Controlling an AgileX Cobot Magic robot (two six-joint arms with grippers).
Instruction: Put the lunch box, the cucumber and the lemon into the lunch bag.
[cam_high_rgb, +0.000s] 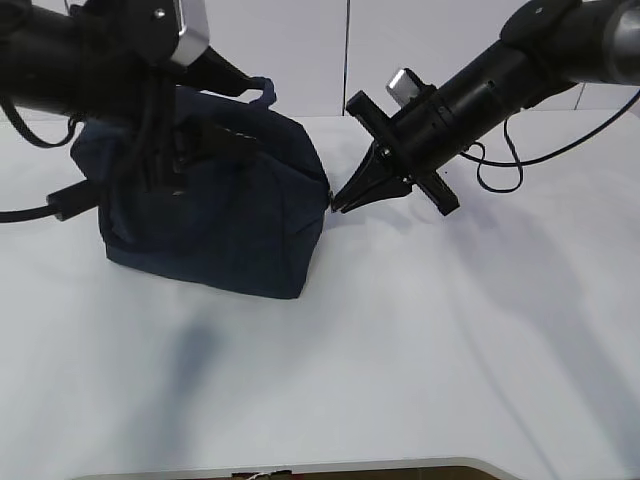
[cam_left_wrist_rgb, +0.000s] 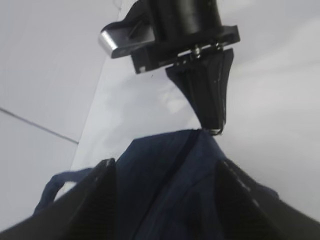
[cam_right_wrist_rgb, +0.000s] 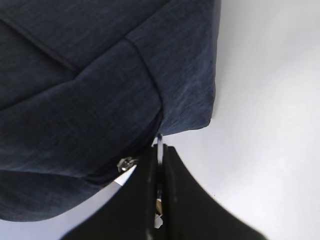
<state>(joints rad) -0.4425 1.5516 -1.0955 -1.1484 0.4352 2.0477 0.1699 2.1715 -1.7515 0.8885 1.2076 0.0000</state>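
The lunch bag (cam_high_rgb: 215, 210) is a boxy block of dark navy fabric with a fine woven grain, soft rounded corners and stitched seams, standing on the left half of a smooth white table (cam_high_rgb: 420, 360). A loop handle (cam_high_rgb: 258, 88) of the same cloth curls up behind its top.

The left gripper (cam_left_wrist_rgb: 162, 200) hangs over the top of the bag, its two matte black fingers (cam_left_wrist_rgb: 95, 195) spread wide apart with only cloth showing between them; they hold nothing. In the exterior view this arm is a dark mass of tubes and cables covering the bag's upper left part.

The right gripper (cam_high_rgb: 340, 203) comes in from the right on a slanted black cylindrical arm and tapers to a wedge whose tip meets the bag's right upper corner. Its jaws are pressed together on a thin edge of the bag's navy cloth. A small silver metal piece (cam_right_wrist_rgb: 126, 163) glints on the fabric just beside that grip.

The right wrist view shows the bag's corner panel folded over in a neat, stitched flap.
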